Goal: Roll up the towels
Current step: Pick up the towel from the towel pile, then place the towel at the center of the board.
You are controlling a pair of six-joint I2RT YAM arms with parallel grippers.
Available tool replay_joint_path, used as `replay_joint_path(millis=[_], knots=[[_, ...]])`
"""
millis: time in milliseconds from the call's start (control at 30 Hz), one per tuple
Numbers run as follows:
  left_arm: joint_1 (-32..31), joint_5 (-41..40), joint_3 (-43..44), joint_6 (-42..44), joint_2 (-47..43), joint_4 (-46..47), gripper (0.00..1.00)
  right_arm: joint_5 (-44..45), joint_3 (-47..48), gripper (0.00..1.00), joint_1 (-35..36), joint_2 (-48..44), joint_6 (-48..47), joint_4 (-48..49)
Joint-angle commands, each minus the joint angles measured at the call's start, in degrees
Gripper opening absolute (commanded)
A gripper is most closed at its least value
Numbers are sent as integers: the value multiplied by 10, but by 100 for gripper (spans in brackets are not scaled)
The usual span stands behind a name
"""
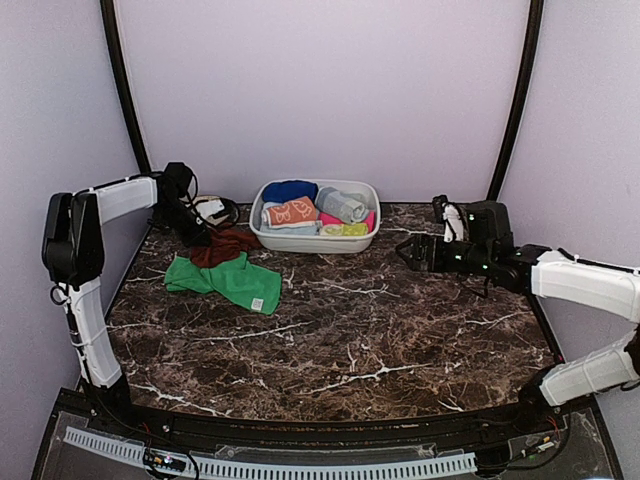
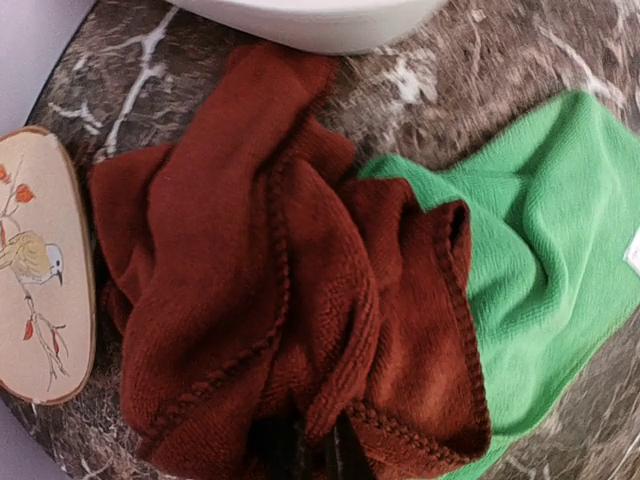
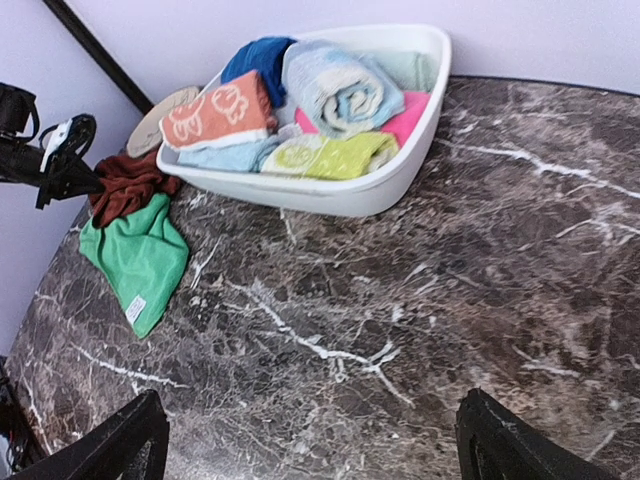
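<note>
A crumpled rust-brown towel [image 2: 250,260] lies at the back left of the table, next to the basin. My left gripper [image 2: 322,455] is shut on a fold at its near edge, and only the dark fingertips show under the cloth. In the top view the left gripper [image 1: 197,235] sits at the towel's [image 1: 228,245] left end. A bright green towel [image 1: 225,280] with a white tag lies partly under the brown one and spreads to the right [image 2: 545,250]. An orange towel with cream prints [image 1: 292,212] lies folded in the basin. My right gripper [image 3: 320,450] hangs open over bare marble, holding nothing.
The white rounded-rectangular basin [image 1: 312,241] at the back centre holds several rolled and folded towels. An oval wooden board with a bird picture [image 2: 40,270] lies left of the brown towel. A purple wall closes the back and sides. Dark marble table [image 1: 380,330] runs forward.
</note>
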Motion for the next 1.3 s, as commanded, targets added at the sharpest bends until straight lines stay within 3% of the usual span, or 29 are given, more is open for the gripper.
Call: replay_joint_path(millis=[0, 167, 433, 600, 733, 900, 1067, 1267], knots=[[2, 4, 49, -16, -20, -10, 0, 96, -35, 100, -16, -63, 26, 15], [1, 18, 98, -35, -59, -10, 0, 114, -61, 100, -42, -86, 56, 2], [-25, 84, 269, -71, -145, -29, 0, 65, -84, 100, -49, -112, 28, 14], [-92, 93, 293, -53, -231, 27, 0, 65, -66, 100, -47, -126, 6, -13], [-155, 119, 373, -59, -237, -40, 0, 57, -62, 100, -47, -132, 1, -16], [-209, 203, 346, -113, -269, -59, 0, 49, -55, 100, -43, -132, -1, -20], [-270, 211, 308, -120, -271, -85, 0, 46, -46, 100, -36, -136, 0, -27], [-279, 236, 243, -140, -261, -82, 0, 45, -43, 98, -10, -146, -1, -37]])
